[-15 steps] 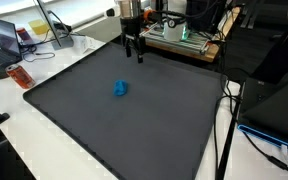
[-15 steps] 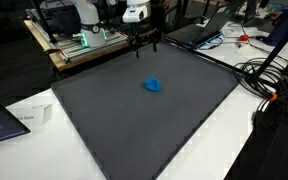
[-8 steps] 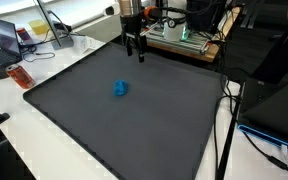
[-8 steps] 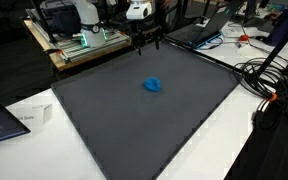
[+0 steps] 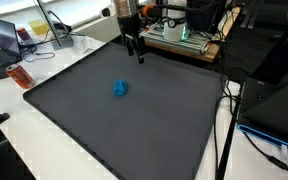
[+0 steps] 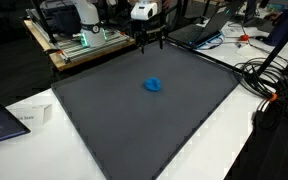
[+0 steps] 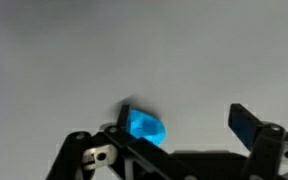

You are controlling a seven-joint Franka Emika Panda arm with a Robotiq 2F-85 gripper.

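A small blue object (image 5: 120,88) (image 6: 153,85) lies on the dark grey mat (image 5: 134,135) (image 6: 134,130), a little toward its far half. My gripper (image 5: 134,52) (image 6: 149,44) hangs above the mat, nearly over the blue object and clear of the surface. Its jaws stand wide apart with nothing between them. In the wrist view the blue object (image 7: 147,128) shows beside the left finger (image 7: 127,108), lying on the mat below, and the gripper (image 7: 184,110) is open and empty.
A workbench with green-lit equipment (image 5: 179,32) (image 6: 84,38) stands right behind the mat. A red item (image 5: 20,75) and a laptop (image 5: 6,38) lie on the white table. Cables (image 5: 224,120) (image 6: 269,80) run along one side. A white box (image 6: 32,115) sits by the mat.
The gripper has shifted slightly above the mat and stays open. The blue object has not moved.
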